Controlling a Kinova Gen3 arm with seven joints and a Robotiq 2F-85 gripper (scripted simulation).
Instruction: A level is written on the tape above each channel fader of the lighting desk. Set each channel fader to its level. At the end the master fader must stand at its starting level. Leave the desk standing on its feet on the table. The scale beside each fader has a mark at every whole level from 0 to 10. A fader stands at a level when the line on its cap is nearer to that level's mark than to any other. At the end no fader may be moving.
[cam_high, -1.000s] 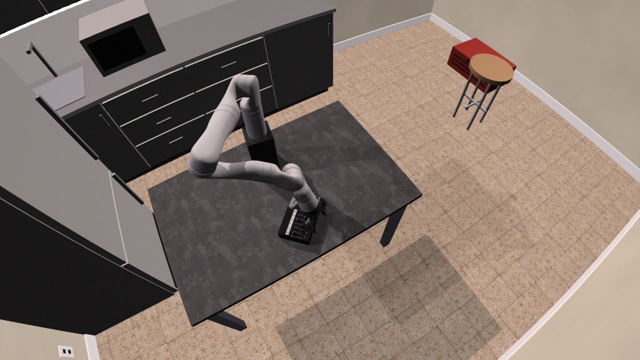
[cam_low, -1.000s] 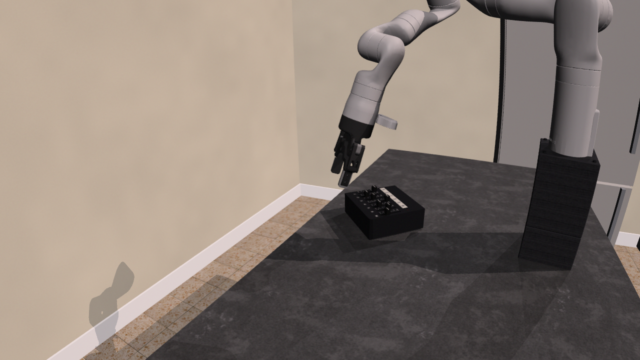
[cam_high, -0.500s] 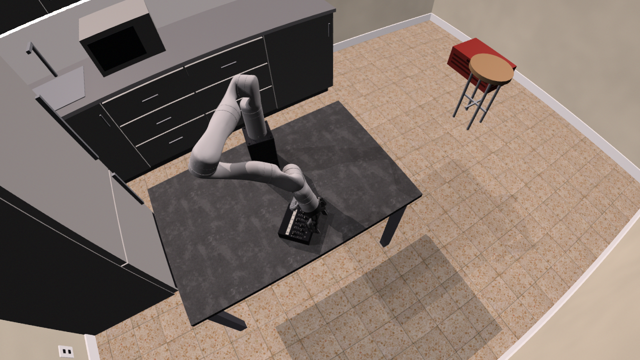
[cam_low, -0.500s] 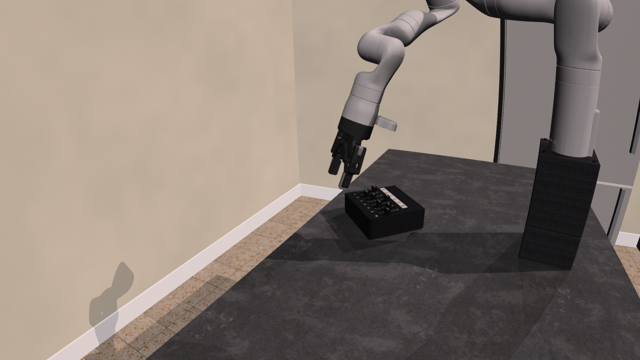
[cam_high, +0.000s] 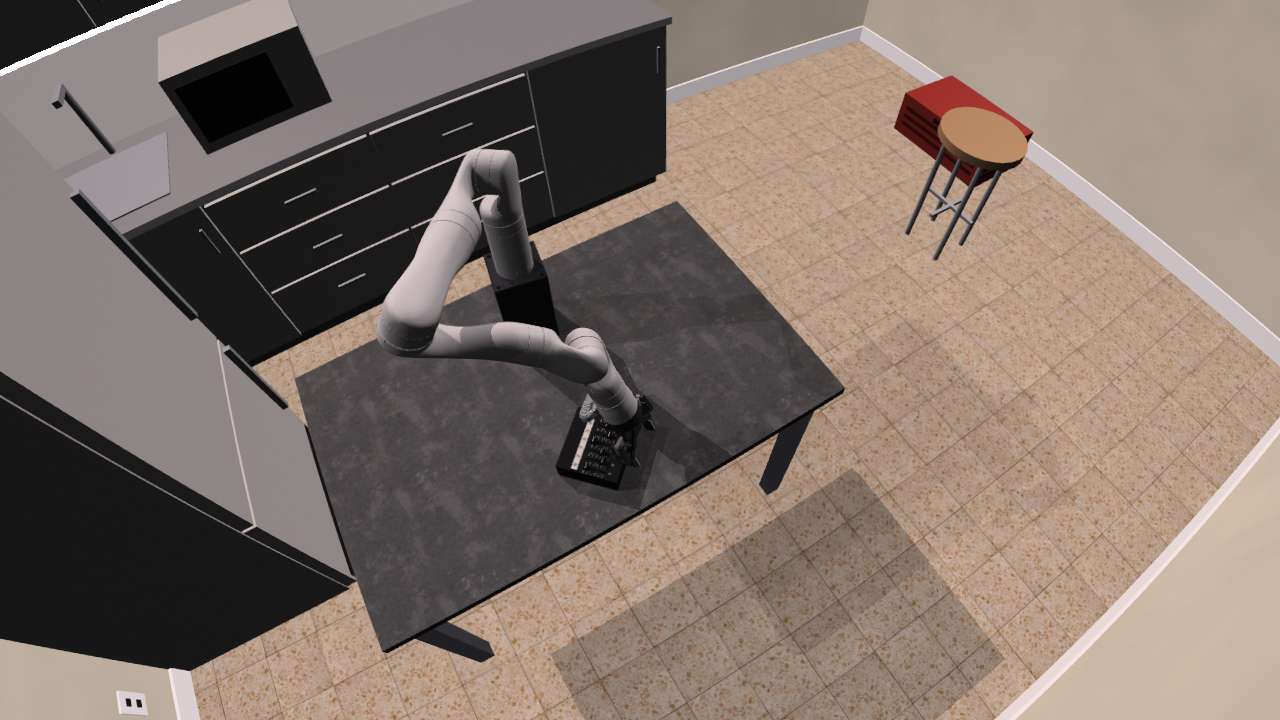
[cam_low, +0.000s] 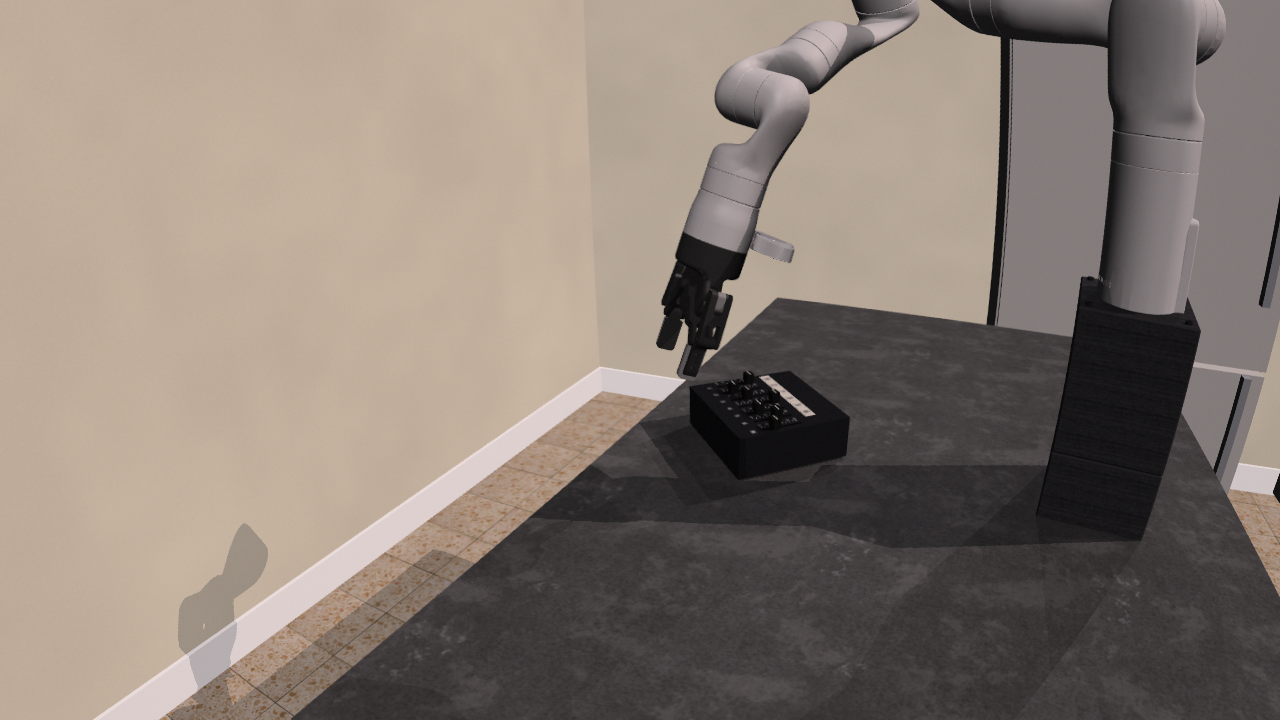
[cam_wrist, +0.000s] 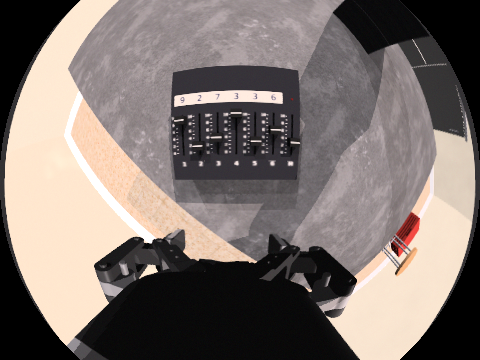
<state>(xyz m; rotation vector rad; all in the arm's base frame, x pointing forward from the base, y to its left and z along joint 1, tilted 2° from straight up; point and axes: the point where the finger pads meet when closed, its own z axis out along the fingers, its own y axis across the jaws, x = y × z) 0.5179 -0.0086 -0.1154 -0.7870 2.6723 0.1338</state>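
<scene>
The black lighting desk (cam_wrist: 235, 123) stands on its feet on the dark table near the edge; it also shows in the top view (cam_high: 597, 450) and the exterior view (cam_low: 768, 421). A pale tape strip (cam_wrist: 227, 98) along its far side reads 9, 2, 7, 3, 3, 6, with a red mark at the right end. Several fader caps (cam_wrist: 234, 131) stand at different heights below it. My gripper (cam_low: 685, 353) is open and empty. It hangs above the desk's near edge, clear of the faders. Its fingers show at the bottom of the wrist view (cam_wrist: 226, 262).
The arm's black base block (cam_low: 1118, 402) stands at the table's far side. The table edge (cam_wrist: 134, 200) runs close beside the desk, with tiled floor below. A stool (cam_high: 971, 161) and a red box (cam_high: 939, 107) stand far off by the wall.
</scene>
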